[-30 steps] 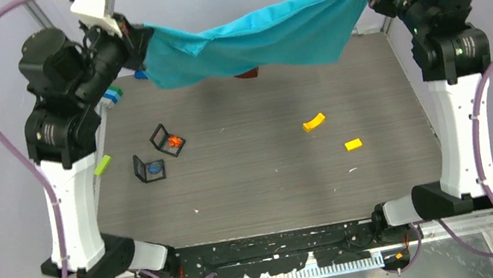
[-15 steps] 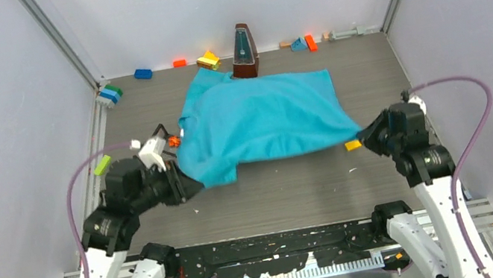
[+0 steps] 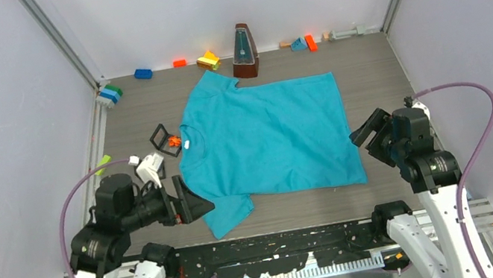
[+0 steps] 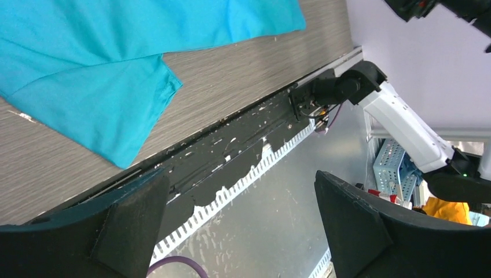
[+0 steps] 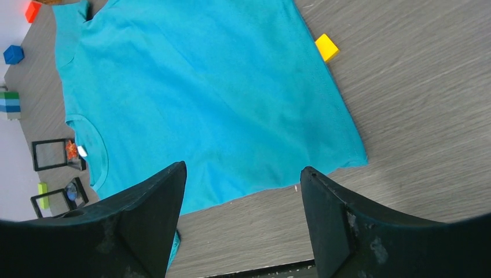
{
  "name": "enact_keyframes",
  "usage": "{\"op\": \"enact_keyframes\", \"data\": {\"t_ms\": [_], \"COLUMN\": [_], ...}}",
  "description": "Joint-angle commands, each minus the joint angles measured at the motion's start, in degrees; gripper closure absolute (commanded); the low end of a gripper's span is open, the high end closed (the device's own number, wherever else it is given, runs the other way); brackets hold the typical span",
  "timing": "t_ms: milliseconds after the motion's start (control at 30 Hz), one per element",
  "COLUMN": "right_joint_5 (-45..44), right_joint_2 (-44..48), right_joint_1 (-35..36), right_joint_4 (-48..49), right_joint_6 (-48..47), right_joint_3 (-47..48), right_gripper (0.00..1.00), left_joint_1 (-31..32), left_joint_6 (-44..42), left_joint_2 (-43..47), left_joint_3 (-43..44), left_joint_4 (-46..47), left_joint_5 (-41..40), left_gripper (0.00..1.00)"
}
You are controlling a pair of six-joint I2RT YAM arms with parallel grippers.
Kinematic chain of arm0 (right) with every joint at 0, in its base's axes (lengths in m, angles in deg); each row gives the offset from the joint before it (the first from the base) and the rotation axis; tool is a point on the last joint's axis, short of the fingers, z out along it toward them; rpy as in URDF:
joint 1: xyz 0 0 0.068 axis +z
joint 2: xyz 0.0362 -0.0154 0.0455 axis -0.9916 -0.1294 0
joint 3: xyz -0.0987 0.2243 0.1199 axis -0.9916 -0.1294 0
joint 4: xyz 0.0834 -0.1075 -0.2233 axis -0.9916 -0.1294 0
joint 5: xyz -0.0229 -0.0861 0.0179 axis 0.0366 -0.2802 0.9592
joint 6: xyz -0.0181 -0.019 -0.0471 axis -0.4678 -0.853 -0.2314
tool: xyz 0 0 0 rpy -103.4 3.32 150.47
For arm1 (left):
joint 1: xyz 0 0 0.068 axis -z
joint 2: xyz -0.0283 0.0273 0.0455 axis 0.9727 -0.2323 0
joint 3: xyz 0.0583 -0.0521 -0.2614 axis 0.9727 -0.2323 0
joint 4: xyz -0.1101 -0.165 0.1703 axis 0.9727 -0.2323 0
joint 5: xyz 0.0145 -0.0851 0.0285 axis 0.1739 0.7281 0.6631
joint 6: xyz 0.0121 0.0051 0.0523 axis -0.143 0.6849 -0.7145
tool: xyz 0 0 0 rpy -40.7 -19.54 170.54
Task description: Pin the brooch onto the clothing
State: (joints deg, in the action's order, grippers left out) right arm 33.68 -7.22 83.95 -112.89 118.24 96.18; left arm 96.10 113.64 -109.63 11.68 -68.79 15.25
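Clothing (image 3: pixel 266 136) lies flat; metronome (image 3: pixel 243 53) by one sleeve, boxes (image 3: pixel 159 135) beside collar.

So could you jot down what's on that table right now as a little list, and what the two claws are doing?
shirt: teal T-shirt spread flat on the table, collar toward the left
left arm: left gripper open, empty, next to the near sleeve
right arm: right gripper open, empty, by the hem
beside collar: black-framed case holding something small and orange
far edge: metronome, scattered coloured blocks
pinning: not yet done
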Motion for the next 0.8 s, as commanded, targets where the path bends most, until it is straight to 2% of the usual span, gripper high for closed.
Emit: {"op": "enact_keyframes", "data": {"t_ms": [0,233,367,500,633,767], "right_joint_5": [3.83,8.94,14.02,18.64,17.46,11.26], "right_joint_2": [-2.85,-5.88,-8.49,-11.09,-12.88,-15.27], "right_joint_1": [-0.16,-0.16,-0.11,0.76,5.38,16.23], "right_joint_4": [0.92,2.56,4.83,8.39,13.08,19.48], "right_joint_6": [-5.15,-6.97,-7.53,-6.67,-4.29,0.0], "right_joint_3": [4.27,1.83,-0.23,-2.8,-5.32,-7.01], "right_gripper": [0.22,0.22,0.22,0.3,0.38,0.46], "left_joint_1": [-0.11,-0.11,-0.11,-0.11,-0.11,-0.16], "left_joint_6": [-2.18,-3.06,-8.23,-13.24,-17.06,-19.27], "left_joint_2": [-4.39,-10.23,-14.68,-18.07,-19.81,-20.71], "left_joint_3": [-0.06,1.3,4.82,8.31,9.62,8.05], "left_joint_4": [5.58,14.16,10.7,8.53,8.72,10.64], "left_joint_5": [0.16,-1.72,-10.05,-18.37,-28.0,-37.06], "left_gripper": [0.0,0.0,0.0,0.0,0.0,0.0]}}
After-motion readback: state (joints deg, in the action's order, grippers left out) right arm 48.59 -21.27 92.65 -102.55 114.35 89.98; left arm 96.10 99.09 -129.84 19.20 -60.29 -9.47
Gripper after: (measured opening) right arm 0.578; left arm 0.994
